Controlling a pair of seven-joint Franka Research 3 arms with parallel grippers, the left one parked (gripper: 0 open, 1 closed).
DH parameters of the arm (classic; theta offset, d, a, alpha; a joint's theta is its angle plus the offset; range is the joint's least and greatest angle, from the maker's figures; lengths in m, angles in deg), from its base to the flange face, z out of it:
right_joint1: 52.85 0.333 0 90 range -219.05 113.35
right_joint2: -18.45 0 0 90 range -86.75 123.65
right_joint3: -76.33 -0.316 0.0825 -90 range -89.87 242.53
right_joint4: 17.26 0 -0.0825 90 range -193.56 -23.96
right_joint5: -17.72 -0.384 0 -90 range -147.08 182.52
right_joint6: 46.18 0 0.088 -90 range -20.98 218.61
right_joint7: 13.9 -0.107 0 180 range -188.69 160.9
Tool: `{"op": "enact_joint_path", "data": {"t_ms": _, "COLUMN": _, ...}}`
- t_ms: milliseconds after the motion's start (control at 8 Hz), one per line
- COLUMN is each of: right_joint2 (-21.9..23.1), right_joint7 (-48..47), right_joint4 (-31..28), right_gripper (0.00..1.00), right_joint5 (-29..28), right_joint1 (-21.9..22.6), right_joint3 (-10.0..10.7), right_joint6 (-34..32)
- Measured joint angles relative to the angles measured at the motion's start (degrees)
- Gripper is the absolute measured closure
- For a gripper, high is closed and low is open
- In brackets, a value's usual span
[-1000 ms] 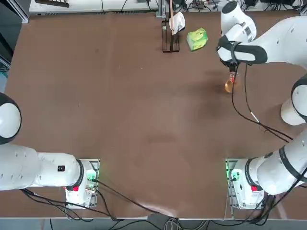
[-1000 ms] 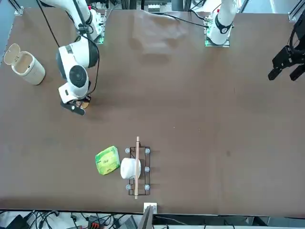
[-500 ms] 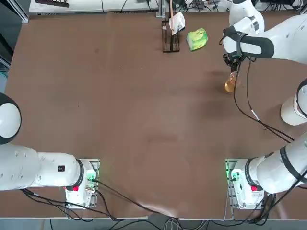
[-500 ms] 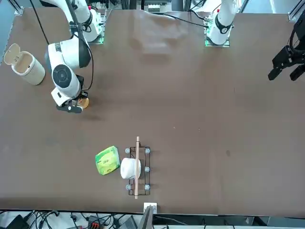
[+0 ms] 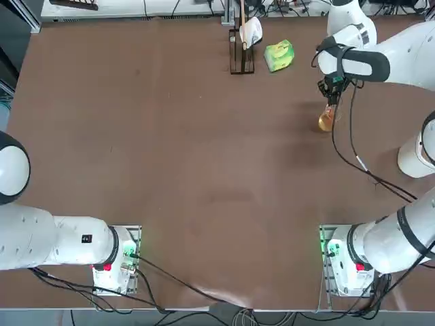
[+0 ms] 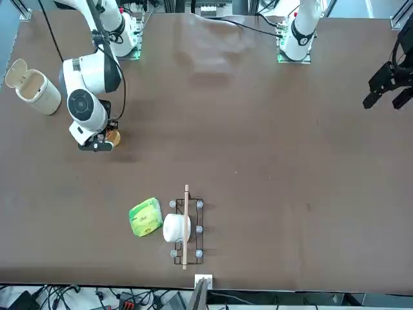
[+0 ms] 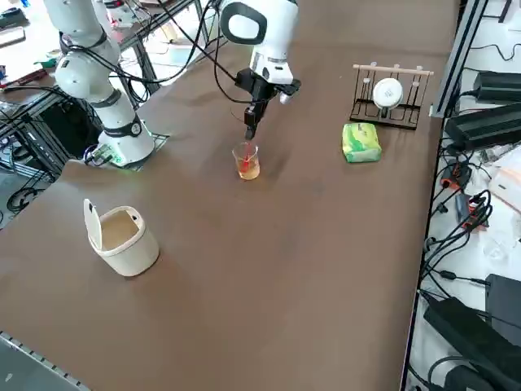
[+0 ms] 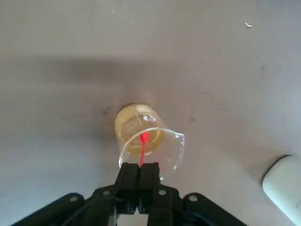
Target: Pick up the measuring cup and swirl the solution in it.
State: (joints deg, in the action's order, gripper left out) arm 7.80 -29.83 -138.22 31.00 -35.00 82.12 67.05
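Measuring cup point(image 8: 146, 139) beneath closed right jaws, ungrasped

The claw point(image 8: 139, 173) has its two black fingers pressed together, pinching a thin red stick point(image 8: 143, 147) whose rounded tip dips into the measuring cup point(image 8: 146, 141). The clear cup stands on the brown table point(image 8: 56, 42) and holds pale amber solution point(image 8: 134, 126) in its bottom. At about four o'clock from the cup lies a white rounded object point(image 8: 282, 183), well apart.
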Motion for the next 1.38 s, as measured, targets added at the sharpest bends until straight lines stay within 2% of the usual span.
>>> {"op": "enact_joint_path", "data": {"t_ms": 375, "right_joint2": -0.01, "right_joint7": 5.33, "right_joint4": -0.49, "right_gripper": 0.98, "right_joint5": -0.3, "right_joint1": -2.49, "right_joint3": 0.03, "right_joint6": 0.14}}
{"op": "enact_joint_path", "data": {"t_ms": 625, "right_joint2": -0.11, "right_joint7": 5.7, "right_joint4": -0.49, "right_gripper": 0.98, "right_joint5": -0.64, "right_joint1": -3.69, "right_joint3": 0.04, "right_joint6": 2.09}}
{"op": "enact_joint_path", "data": {"t_ms": 1125, "right_joint2": -0.37, "right_joint7": 5.89, "right_joint4": -0.46, "right_gripper": 0.98, "right_joint5": -9.16, "right_joint1": -4.12, "right_joint3": -0.37, "right_joint6": 4.85}}
{"op": "enact_joint_path", "data": {"t_ms": 1375, "right_joint2": -0.35, "right_joint7": 5.89, "right_joint4": -0.46, "right_gripper": 0.98, "right_joint5": -10.11, "right_joint1": -4.11, "right_joint3": -0.55, "right_joint6": 4.08}}
